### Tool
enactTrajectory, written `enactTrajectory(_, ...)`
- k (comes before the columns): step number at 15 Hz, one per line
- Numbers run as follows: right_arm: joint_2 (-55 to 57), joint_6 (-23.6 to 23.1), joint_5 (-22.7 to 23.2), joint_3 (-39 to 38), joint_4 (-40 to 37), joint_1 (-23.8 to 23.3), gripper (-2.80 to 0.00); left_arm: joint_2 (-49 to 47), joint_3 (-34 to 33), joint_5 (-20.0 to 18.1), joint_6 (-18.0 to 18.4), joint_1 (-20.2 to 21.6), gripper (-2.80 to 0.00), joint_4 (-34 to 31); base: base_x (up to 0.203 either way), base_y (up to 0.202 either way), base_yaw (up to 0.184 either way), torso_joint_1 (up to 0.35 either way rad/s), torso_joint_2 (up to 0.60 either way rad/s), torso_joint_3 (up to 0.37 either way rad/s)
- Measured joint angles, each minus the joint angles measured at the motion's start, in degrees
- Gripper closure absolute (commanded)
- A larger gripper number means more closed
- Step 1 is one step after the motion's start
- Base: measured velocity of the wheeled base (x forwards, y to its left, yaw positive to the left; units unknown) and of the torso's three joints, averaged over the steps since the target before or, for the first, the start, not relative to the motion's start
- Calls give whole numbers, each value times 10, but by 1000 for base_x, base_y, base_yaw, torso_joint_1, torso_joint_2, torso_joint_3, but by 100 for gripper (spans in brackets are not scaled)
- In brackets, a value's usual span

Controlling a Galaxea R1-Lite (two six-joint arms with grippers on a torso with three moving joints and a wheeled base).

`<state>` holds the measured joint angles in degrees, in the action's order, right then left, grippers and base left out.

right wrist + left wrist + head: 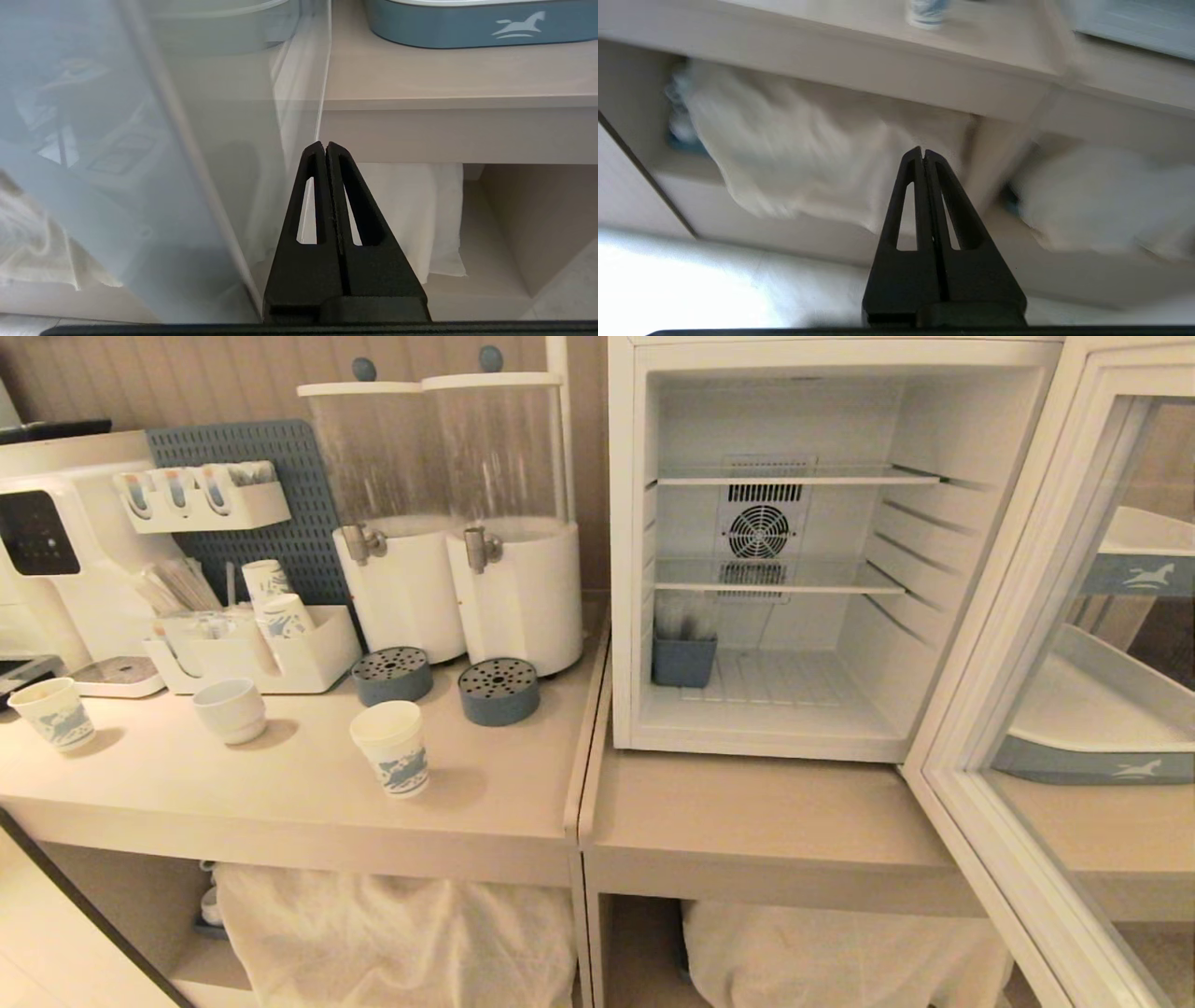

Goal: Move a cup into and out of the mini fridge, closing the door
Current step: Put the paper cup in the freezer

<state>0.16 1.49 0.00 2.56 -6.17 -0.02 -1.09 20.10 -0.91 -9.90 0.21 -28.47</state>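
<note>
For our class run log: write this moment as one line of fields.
cup: on counter, outside fridge | mini fridge: no cup inside | door: open | left gripper: shut, empty, below counter | right gripper: shut, empty, beside door

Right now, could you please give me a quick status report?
Both pincers shut, empty, below counter level: left pincer, right pincer. Cup upright on the counter, outside the mini fridge. Door wide open; nothing blocking.
</note>
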Motion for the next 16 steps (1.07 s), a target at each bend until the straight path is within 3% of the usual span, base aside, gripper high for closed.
enactTrajectory(3, 0, 0, -2, -1, 1, -1, 0, 9, -167, 3, 46, -2, 0, 258, 0, 0, 0, 0, 0, 0)
enactTrajectory(5, 0, 0, -2, -1, 1, 0, 0, 10, -192, 5, 25, -2, 0, 348, 0, 0, 0, 0, 0, 0)
enactTrajectory(16, 0, 0, -1, 0, 1, 0, 0, 12, -201, 2, 42, -3, 0, 353, 0, 0, 0, 0, 0, 0)
